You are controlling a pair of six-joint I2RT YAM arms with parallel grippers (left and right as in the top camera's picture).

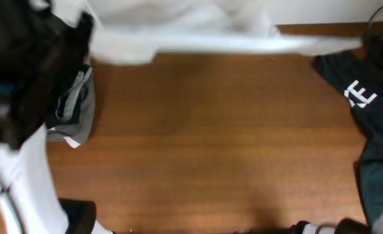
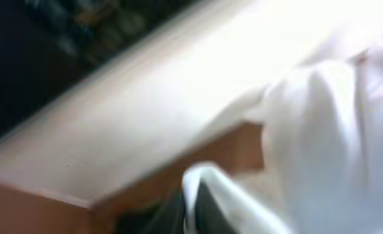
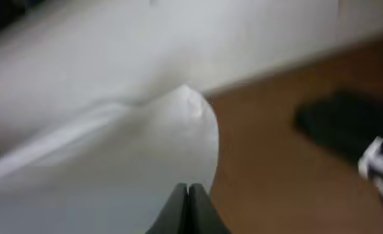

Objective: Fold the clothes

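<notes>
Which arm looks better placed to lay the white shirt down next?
Probably the right: the right gripper is pinched shut on the white T-shirt; the left wrist view is too blurred to show any grip.

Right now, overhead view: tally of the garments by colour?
white T-shirt: 1
black shirt with white lettering: 1
grey-and-black folded pile: 1 (the number of pieces in it can't be told)
Total: 3
</notes>
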